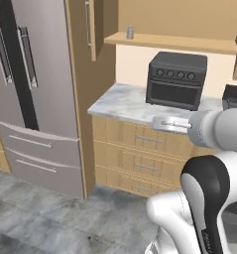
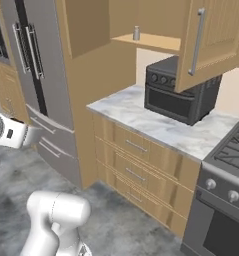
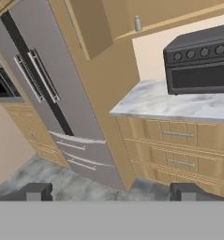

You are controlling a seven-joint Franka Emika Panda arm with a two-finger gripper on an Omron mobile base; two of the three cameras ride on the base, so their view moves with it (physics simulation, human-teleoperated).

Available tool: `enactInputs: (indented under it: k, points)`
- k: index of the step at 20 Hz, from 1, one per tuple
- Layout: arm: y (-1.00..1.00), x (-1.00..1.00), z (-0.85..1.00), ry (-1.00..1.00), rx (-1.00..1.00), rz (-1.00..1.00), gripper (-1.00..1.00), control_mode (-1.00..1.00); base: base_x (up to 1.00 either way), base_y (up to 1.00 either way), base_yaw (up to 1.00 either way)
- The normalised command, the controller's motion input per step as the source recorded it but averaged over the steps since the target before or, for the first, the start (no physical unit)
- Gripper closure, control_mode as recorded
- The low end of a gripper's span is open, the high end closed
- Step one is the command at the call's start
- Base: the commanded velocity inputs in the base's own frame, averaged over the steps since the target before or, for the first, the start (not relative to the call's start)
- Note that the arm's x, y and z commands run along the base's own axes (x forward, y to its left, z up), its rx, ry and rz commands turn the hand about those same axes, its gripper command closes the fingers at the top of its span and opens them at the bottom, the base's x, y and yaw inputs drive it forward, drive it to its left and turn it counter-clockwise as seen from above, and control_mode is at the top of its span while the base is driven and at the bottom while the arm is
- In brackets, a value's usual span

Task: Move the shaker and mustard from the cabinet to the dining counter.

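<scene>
While the cabinet hangs open above the black oven, the shaker waits on its shelf, high over the oven, and the gripper faces it from well back, jaws wide, empty, ready for the reach.

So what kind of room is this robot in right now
A home kitchen, rendered rather than real. A tall steel fridge stands beside a marble counter with wooden drawers below, a black oven sits on that counter, and an open wall cabinet above holds a small grey shaker.
</scene>
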Motion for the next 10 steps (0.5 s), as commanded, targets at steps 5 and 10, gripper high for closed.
enactInputs:
  k: [5,10]
  points:
    - [0.0,0.0,0.0,0.0,0.0,0.0,-1.0,1.0,0.54,-0.02,-0.04]
    - [0.0,0.0,0.0,0.0,0.0,0.0,-1.0,1.0,0.7,-0.1,-0.09]
